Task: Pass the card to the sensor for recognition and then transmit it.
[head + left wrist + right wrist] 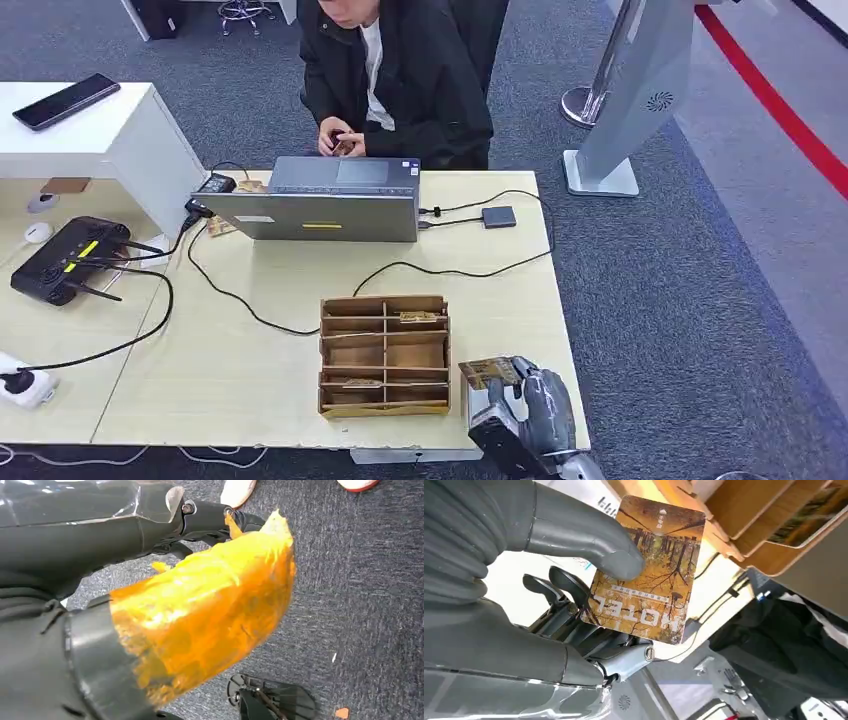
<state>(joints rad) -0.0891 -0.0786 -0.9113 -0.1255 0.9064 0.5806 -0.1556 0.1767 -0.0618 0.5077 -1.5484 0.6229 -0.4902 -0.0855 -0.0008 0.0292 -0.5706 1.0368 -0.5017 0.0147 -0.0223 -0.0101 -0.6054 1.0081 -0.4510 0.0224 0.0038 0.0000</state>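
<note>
My right hand (530, 405) is at the table's front right corner and holds a brown hotel card (490, 372) just right of the wooden card box (384, 355). In the right wrist view the thumb (589, 545) presses the card (646, 570) against the dark fingers (569, 587), with the box (744, 525) close beyond. More cards lie in the box's slots. The small dark sensor (498, 217) lies at the table's far right, cabled to the laptop (330, 200). My left hand (200, 517) hangs over the carpet; how its fingers lie is unclear.
A person (400, 70) sits behind the laptop with something small in their hands. Black cables cross the table (250, 380). A router (70, 260) and a power strip (25, 385) are at the left. A silver stand (630, 90) rises beyond the table's right edge.
</note>
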